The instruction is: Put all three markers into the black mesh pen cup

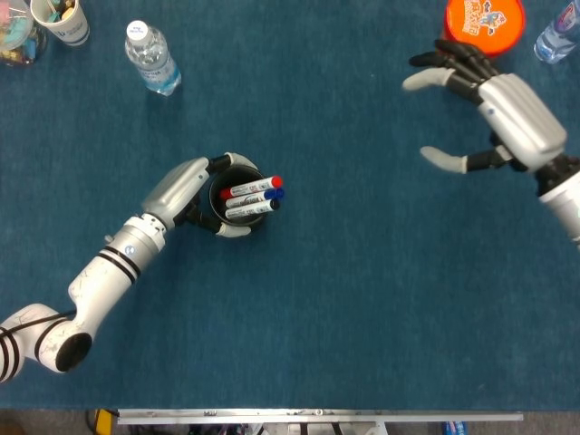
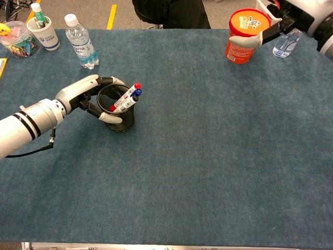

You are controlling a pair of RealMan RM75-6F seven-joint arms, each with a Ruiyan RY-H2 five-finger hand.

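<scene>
Black mesh pen cup [image 1: 237, 202]: upright on table [image 1: 362, 299], gripped by left hand [image 1: 195, 195] wrapped round its wall, presumably to steady it. Three markers [image 1: 251, 194]: inside cup, leaning, tips past rim. Right hand [image 1: 489, 113]: empty, fingers spread, well apart near orange canister [image 2: 246, 35].

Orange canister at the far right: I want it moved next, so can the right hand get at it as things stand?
Probably yes. The right hand hovers open just beside the orange canister, fingers spread and holding nothing, and nothing lies between them.
</scene>
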